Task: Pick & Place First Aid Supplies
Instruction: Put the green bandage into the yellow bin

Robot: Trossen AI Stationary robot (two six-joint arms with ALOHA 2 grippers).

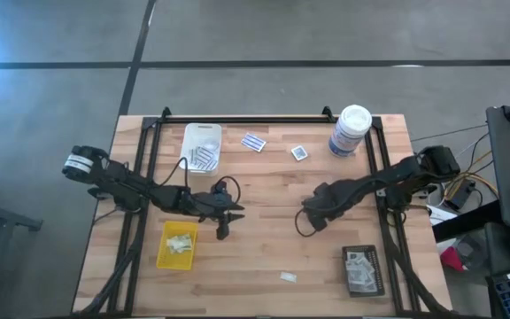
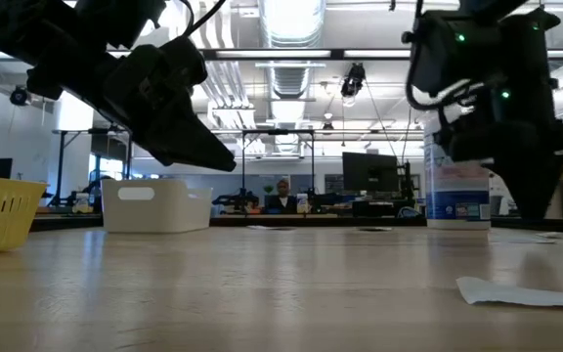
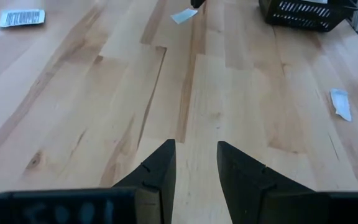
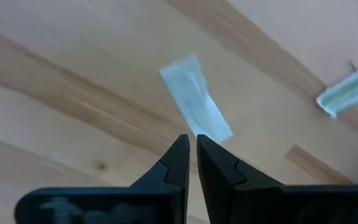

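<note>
Wooden table (image 1: 264,204) of pale butcher-block planks with visible grain and knots, framed by dark rails, seen from above with both arms over its middle. The left gripper (image 1: 224,226) hovers just right of the yellow tray; in its wrist view its two dark, wedge-shaped fingers (image 3: 157,171) stand apart over bare wood, holding nothing. The right gripper (image 1: 310,217) is lowered near the table's centre; in its wrist view the tapered fingers (image 4: 179,163) are nearly closed on the lower end of a pale packet (image 4: 194,106), a thin, flat, translucent rectangle pinched at its edge. The remaining first aid supplies lie scattered: a blue-and-white striped strip (image 1: 254,142) and a small white square with dark centre (image 1: 299,152) on the far part of the table, and a small pale strip (image 1: 288,277) near the front edge. The white tray (image 1: 204,146), smooth-walled and rectangular, holds several flat packets; the yellow tray (image 1: 177,245), with perforated walls, holds pale strips; the black tray (image 1: 362,270), also perforated, holds white squares. A tall white cylindrical canister (image 1: 350,131) with blue label stands upright at the far right. In the low view a person (image 2: 282,193) sits far behind the table.
</note>
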